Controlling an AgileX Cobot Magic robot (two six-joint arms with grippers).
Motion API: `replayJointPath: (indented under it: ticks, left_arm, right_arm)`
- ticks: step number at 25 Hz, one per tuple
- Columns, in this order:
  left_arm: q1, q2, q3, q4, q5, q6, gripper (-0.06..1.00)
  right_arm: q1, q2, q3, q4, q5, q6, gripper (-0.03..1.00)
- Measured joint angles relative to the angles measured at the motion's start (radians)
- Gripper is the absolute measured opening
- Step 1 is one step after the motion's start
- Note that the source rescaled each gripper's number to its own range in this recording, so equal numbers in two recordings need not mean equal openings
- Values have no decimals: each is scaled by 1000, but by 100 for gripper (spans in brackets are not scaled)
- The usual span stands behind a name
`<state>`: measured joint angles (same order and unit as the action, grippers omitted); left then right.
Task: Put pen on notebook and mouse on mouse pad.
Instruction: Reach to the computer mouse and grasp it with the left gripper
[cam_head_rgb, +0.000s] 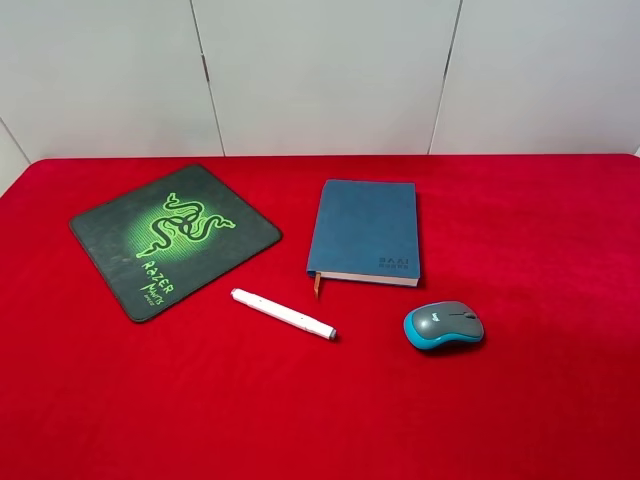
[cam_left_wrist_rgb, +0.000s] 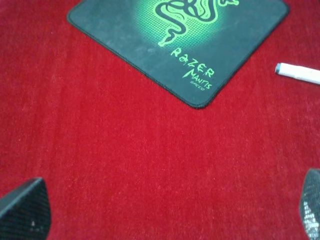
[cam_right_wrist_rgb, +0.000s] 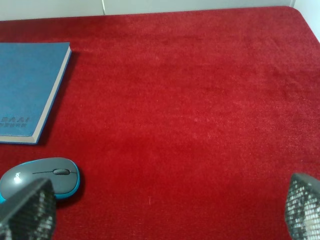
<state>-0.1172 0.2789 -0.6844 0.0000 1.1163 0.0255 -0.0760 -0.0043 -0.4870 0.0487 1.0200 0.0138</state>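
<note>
- Two things lie off their targets: the pen (cam_head_rgb: 283, 313) rests on the red worktop (cam_head_rgb: 520, 400) between the mouse pad (cam_head_rgb: 175, 240) and the notebook (cam_head_rgb: 365, 230). The mouse (cam_head_rgb: 444, 326) sits near the notebook's front corner, well apart from the pad.
- Risks: the slim pen could roll out of a pinch. The rounded mouse could slip, and carrying it across may crowd the other arm.
- Both the left tool (cam_left_wrist_rgb: 167, 212) and the right tool (cam_right_wrist_rgb: 165, 210) are spread wide, holding and touching nothing.

table cloth (cam_head_rgb: 500, 420): red, napped | mouse pad (cam_head_rgb: 110, 235): matt fabric | mouse (cam_head_rgb: 443, 326): smooth plastic
</note>
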Motion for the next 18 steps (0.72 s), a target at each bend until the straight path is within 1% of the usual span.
replayJointPath:
  ticks: [2,5,7,9,14,18]
  left_arm:
    - [0,93,-47,-7,12,18,100]
    - [0,226,-114,-39,18,61,100]
    - [-21,305,-154,-55,17,73,100]
    - [-69,386,-183,-63,10,77,100]
    - [-216,587,-255,-66,-10,80,100]
    - [-308,779,-332,-81,-33,90,100]
  right_arm:
    - [0,0,0,0,0,0,100]
    - [0,0,0,0,0,0,100]
    - [0,0,0,0,0,0,100]
    - [0,0,0,0,0,0,100]
    - [0,0,0,0,0,0,100]
    - [0,0,0,0,0,0,100]
